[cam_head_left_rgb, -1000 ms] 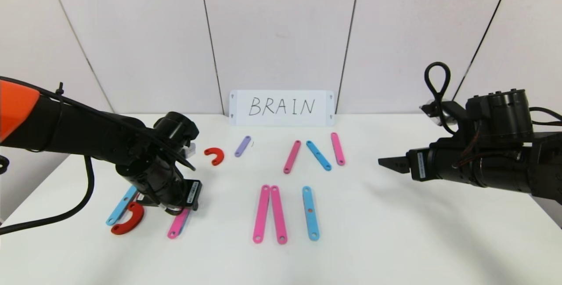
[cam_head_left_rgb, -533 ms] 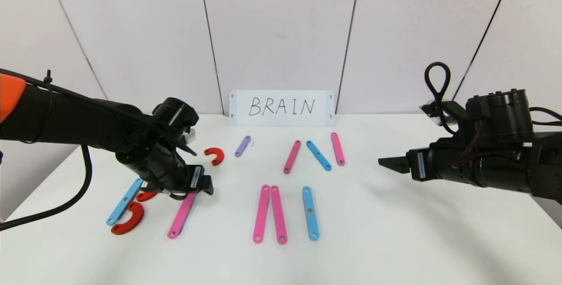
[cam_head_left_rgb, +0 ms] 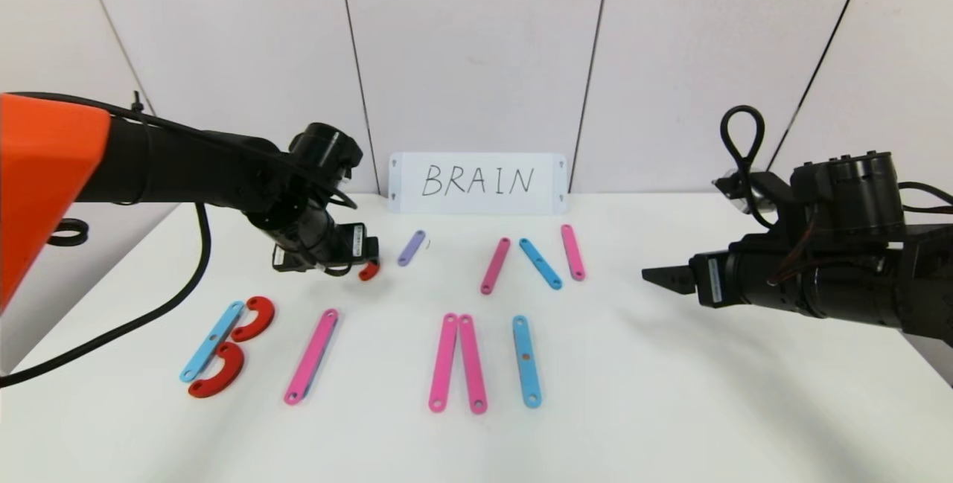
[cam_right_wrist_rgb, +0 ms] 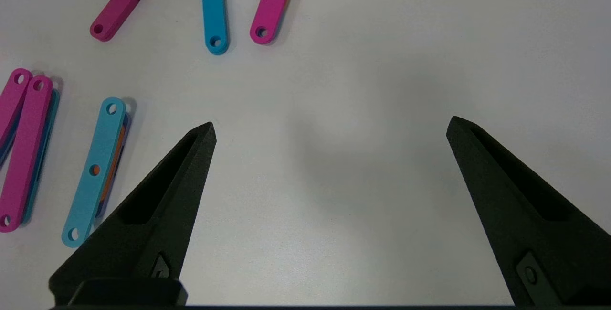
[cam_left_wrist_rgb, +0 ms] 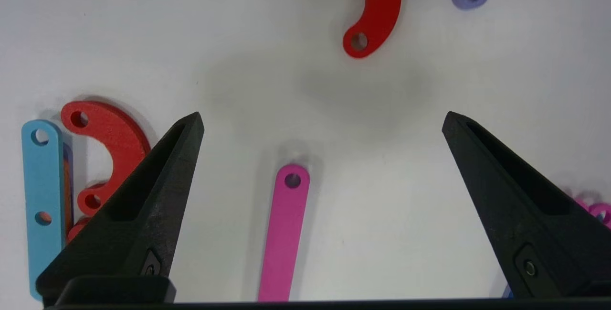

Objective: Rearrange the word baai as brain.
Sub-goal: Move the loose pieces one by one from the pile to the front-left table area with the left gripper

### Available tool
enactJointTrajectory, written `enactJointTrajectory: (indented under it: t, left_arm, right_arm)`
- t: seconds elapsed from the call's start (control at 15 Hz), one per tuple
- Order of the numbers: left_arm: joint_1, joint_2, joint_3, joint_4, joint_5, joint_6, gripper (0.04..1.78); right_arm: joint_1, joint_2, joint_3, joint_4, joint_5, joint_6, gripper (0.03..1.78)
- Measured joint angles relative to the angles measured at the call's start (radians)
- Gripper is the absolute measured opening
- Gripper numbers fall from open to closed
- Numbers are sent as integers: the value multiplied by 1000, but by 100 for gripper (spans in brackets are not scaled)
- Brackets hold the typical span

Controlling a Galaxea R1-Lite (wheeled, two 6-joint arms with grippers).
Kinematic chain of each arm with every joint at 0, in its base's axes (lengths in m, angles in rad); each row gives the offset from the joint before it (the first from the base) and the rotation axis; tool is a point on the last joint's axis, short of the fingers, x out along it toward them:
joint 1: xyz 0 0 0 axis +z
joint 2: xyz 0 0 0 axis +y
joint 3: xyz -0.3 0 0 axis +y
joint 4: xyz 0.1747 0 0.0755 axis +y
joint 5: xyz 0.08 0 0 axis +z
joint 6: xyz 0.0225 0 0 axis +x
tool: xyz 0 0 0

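On the surface (cam_head_left_rgb: 670,394), the B is being shown complete at eight o'clock; the word (cam_head_left_rgb: 357,334) is remaining unfinished. The left gripper (cam_head_left_rgb: 357,256), spread empty, is being held over a spare red arc (cam_head_left_rgb: 368,272).

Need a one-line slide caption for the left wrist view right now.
Open left gripper hovers above the white table, a pink strip between its fingers and a loose red arc ahead.

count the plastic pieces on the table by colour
pink strips: 5
blue strips: 3
red arcs: 3
purple strip: 1
total: 12
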Motion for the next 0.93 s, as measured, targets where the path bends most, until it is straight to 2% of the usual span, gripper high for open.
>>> enactJointTrajectory:
  t: [0.27,0.47,0.67,0.93]
  left_arm:
    - [-1,129,-170,45,31,-76,175]
    - [-1,215,-263,48,91,-118,175]
    - [-1,266,-312,49,126,-139,175]
    - [-3,286,-323,72,131,-140,174]
  right_arm:
    - [-1,-3,4,-3,0,0,170]
    - [-2,-3,16,-43,0,0,170]
    - [-1,-2,29,-66,1,-7,170]
    - [-1,0,31,-66,1,-7,170]
